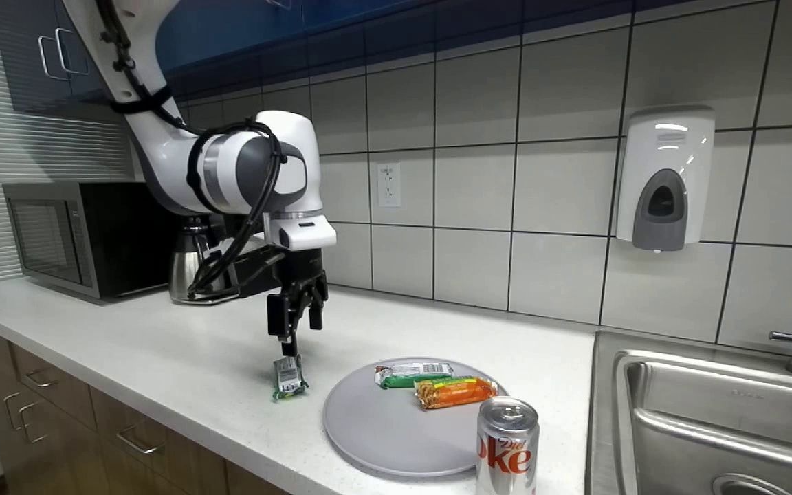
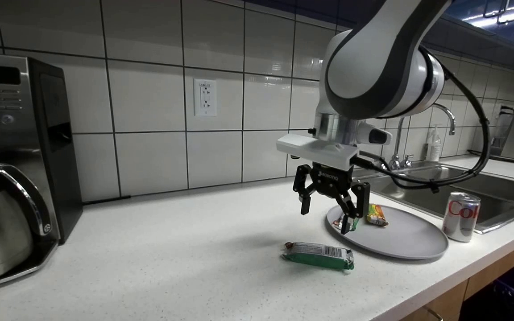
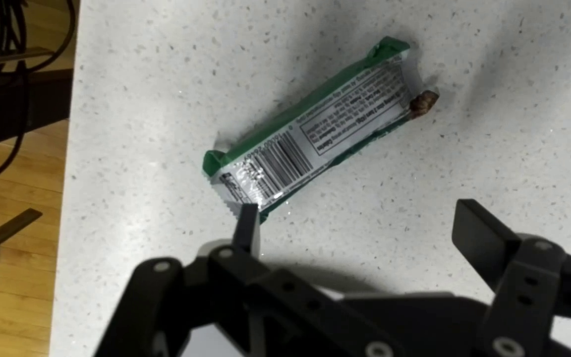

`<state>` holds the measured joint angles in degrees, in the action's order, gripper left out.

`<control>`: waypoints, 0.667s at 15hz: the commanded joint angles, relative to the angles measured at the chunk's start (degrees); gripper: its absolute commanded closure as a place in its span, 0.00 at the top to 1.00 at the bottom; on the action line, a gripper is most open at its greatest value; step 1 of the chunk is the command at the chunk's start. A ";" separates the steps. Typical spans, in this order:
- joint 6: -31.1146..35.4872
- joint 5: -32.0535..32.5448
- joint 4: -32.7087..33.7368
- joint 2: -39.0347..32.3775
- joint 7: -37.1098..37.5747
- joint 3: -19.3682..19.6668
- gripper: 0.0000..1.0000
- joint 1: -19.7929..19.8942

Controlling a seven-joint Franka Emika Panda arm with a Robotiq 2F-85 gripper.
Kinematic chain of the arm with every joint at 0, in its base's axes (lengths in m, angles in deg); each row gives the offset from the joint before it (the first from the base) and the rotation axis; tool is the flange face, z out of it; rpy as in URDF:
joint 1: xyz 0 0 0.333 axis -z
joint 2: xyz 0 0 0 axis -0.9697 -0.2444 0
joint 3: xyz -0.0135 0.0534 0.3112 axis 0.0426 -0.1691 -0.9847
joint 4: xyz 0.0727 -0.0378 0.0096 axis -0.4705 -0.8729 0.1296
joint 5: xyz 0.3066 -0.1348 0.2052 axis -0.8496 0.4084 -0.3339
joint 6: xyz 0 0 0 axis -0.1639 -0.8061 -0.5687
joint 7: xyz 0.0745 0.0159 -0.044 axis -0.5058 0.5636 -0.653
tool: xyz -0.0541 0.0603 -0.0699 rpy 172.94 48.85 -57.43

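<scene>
1 green-wrapped bar: upper centre of your wrist view, lying flat, so probably steady.
Gripper: your jaws stand apart, clasping nothing.

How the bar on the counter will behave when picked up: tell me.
The bar probably won't roll: it lies on a broad face, barcode up. Its wrapper shines, so it may be slippery. The crimped ends look thin and creased, so they would likely fold if gripped, while the fuller middle should hold firmer.
</scene>
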<state>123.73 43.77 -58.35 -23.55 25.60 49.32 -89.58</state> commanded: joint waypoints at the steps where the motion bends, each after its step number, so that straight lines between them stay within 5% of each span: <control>1: 0.98 3.96 -0.07 -0.94 8.14 0.83 1.00 -1.11; 10: 0.50 2.62 0.04 -1.57 5.43 -0.57 1.00 0.34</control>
<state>124.32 46.15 -58.34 -25.15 30.91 49.25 -89.79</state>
